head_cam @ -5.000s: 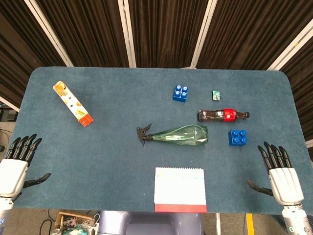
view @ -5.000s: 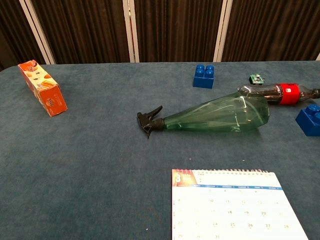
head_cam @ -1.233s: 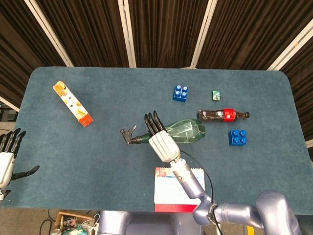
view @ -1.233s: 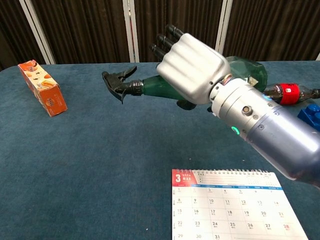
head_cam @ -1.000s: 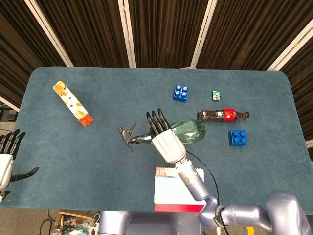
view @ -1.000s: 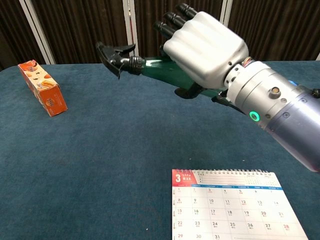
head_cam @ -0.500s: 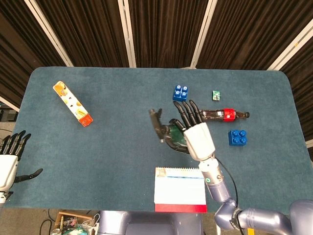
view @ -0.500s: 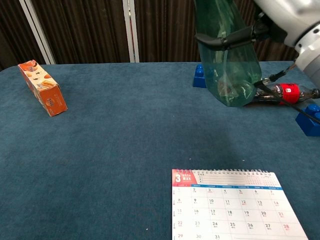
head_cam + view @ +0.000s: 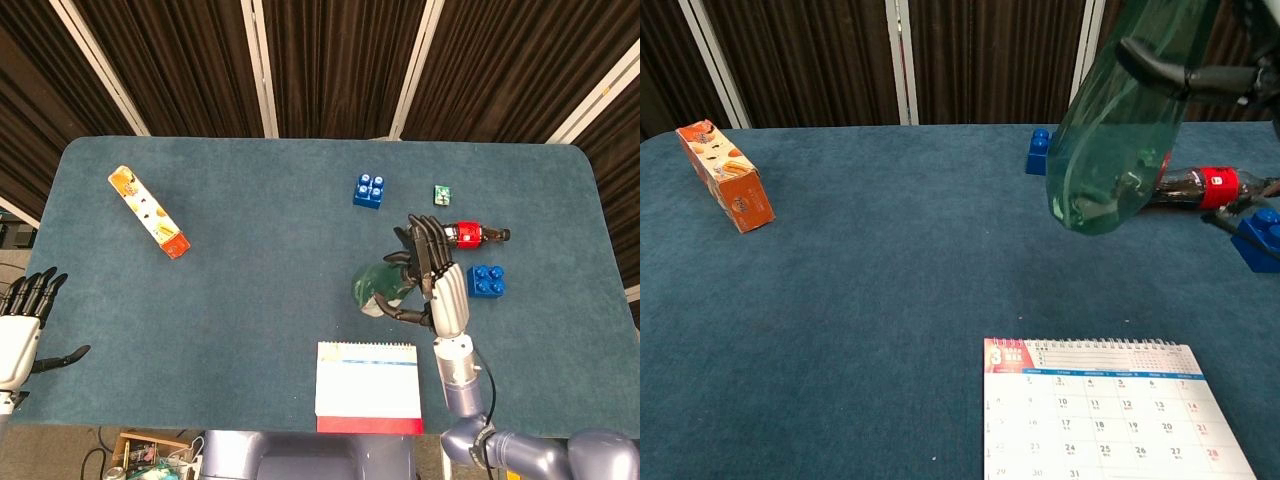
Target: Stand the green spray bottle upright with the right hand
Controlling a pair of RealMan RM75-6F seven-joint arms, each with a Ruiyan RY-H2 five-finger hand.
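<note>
Green spray bottle (image 9: 1118, 130) is held off the worktop (image 9: 870, 280), base down but tilted, near the cola bottle (image 9: 1200, 187). Right hand (image 9: 440, 285) fingers (image 9: 1160, 66) are wrapped around it. Lifting is done; setting down upright and releasing remain. Left hand (image 9: 20, 335) is spread, holding nothing.

Two blue bricks (image 9: 368, 190) (image 9: 487, 281); two bottles (image 9: 378, 287) (image 9: 470, 234).

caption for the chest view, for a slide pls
The right robot hand holds the green spray bottle tilted, base down, above the blue table, in front of a lying cola bottle.
</note>
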